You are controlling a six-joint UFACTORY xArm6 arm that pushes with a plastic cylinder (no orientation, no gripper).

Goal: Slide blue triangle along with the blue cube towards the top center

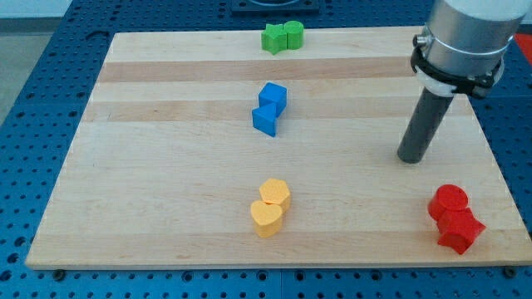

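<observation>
My tip [410,158] — bare rod, clamped on nothing — well to view's right of blue cube [273,95] and blue triangle [265,120]; 2 touching, stacked toward view's top — push needs approach from below.

Bright, even, diffuse light from above — no dim corners anywhere on the counter [166,208]. Only soft, short shadows hugging the bases of the blocks, faintest under the yellow pair [270,208] and the red pair [454,218]. A small dark patch around my tip [410,159] — low and close. Mild sheen on the pale wood, no blown glare. Sharp focus across the grain and block edges. Slight softness on the arm housing [461,33] at the view's top right. No obvious edge warping.
</observation>
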